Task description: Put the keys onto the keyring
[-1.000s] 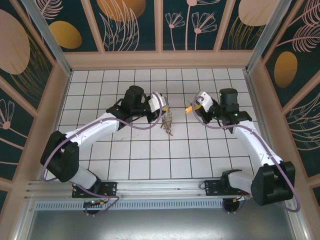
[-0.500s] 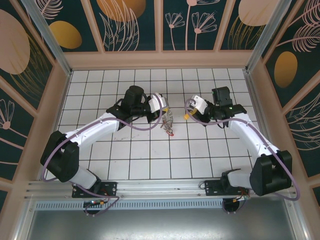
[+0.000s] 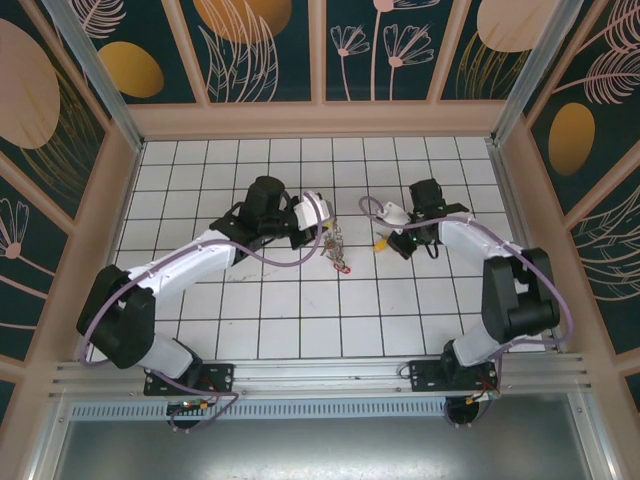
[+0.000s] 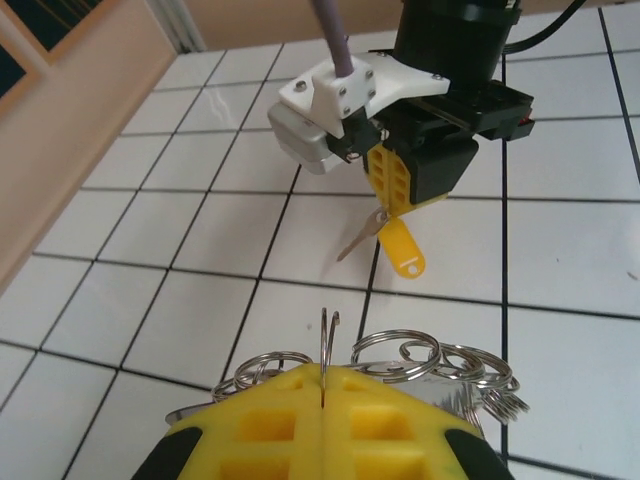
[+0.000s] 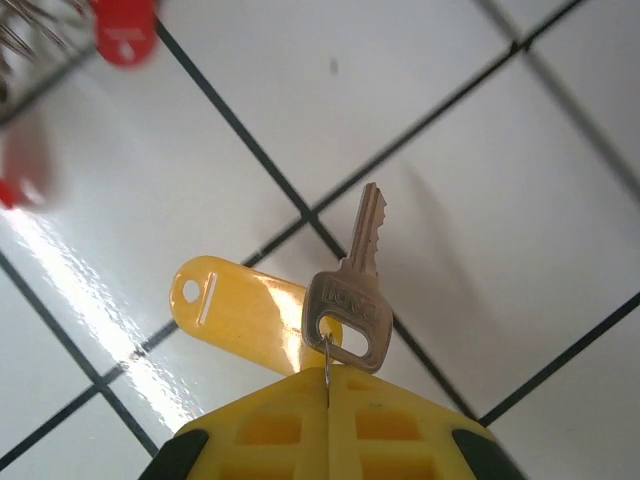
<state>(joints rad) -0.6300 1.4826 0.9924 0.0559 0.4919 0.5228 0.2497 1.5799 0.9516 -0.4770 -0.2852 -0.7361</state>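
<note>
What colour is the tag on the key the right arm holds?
Yellow. The tag shows best in the right wrist view.

Top external: mounted above and behind the arm bases, faces down and forward over the tiled table [image 3: 300,320] to the back wall [image 3: 320,118]. It is far enough out to take in both arms whole.

Left wrist: sits just behind the left gripper [image 4: 325,375], well above the tiles. It faces obliquely down across the table at the right gripper [image 4: 393,200], which is near.

Right wrist: close above the tiles, faces steeply down past its own fingers [image 5: 260,440].

Shared: the keys [image 5: 345,310] show in all three views. The keyring [image 4: 400,355] shows in top and left wrist, and its red tag [image 5: 125,30] sits at the right wrist frame's top edge.
</note>
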